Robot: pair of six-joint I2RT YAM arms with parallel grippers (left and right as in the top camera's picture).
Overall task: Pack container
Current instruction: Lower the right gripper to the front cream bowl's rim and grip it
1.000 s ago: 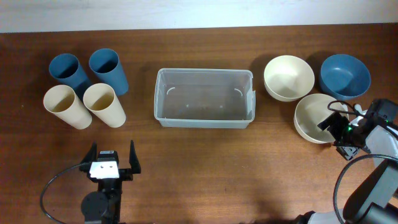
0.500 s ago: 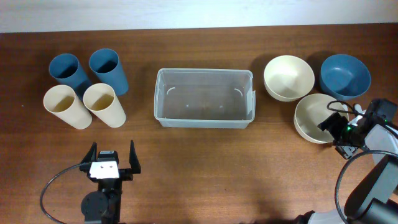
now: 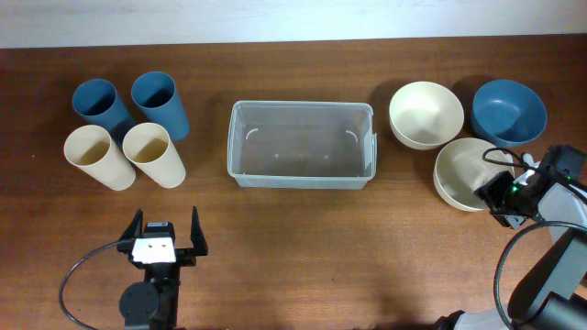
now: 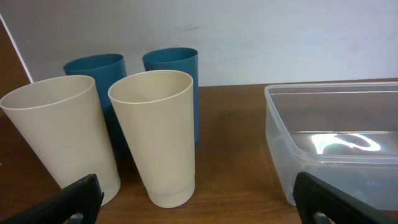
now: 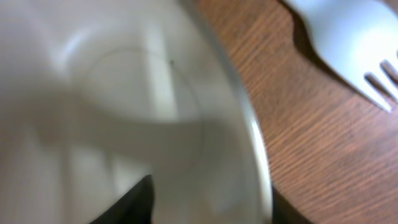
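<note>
The clear container (image 3: 301, 147) stands empty at the table's middle; its left end shows in the left wrist view (image 4: 336, 143). My right gripper (image 3: 489, 195) sits astride the near right rim of a cream bowl (image 3: 461, 170). In the right wrist view one finger is inside the bowl (image 5: 143, 106) and the other outside its rim, and the gripper (image 5: 208, 202) is still open, with a strip of bowl wall showing between the inner finger and the rim. My left gripper (image 3: 166, 223) stands wide open and empty near the front left edge (image 4: 199, 202).
A second cream bowl (image 3: 426, 114) and a blue bowl (image 3: 509, 110) sit behind the gripped-at one. Two blue cups (image 3: 99, 104) (image 3: 160, 99) and two cream cups (image 3: 92, 154) (image 3: 151, 151) stand at the left. A white plastic fork (image 5: 348, 37) lies beside the bowl.
The right gripper's jaws have narrowed around the cream bowl's rim. The bowl has not moved, and the left arm is still.
</note>
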